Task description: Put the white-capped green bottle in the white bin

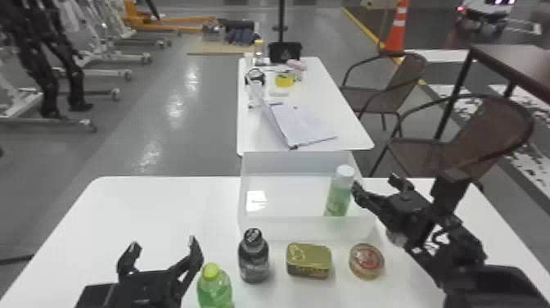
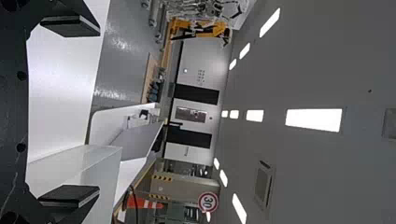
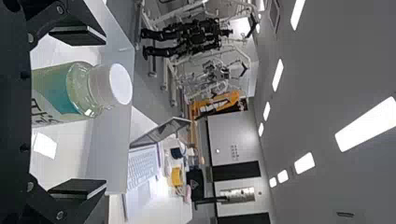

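While the white rectangular desk (image 1: 163, 213) spans the foreground, the translucent white plastic bin (image 1: 303, 229) sits at its far edge, right of the middle. The right gripper (image 1: 376, 184) hangs near the far right corner, its fingers spread, with the white-capped green bottle (image 1: 339, 196) upright just left of them, inside the bin. The left gripper (image 1: 163, 243), fingers also spread, is toward the left edge. Nearer the near edge come a clear green bottle with a lime cap (image 1: 215, 288), a black-capped dark bottle (image 1: 253, 258), a rectangular gold tin (image 1: 309, 261) and a round red-lidded can (image 1: 366, 261).
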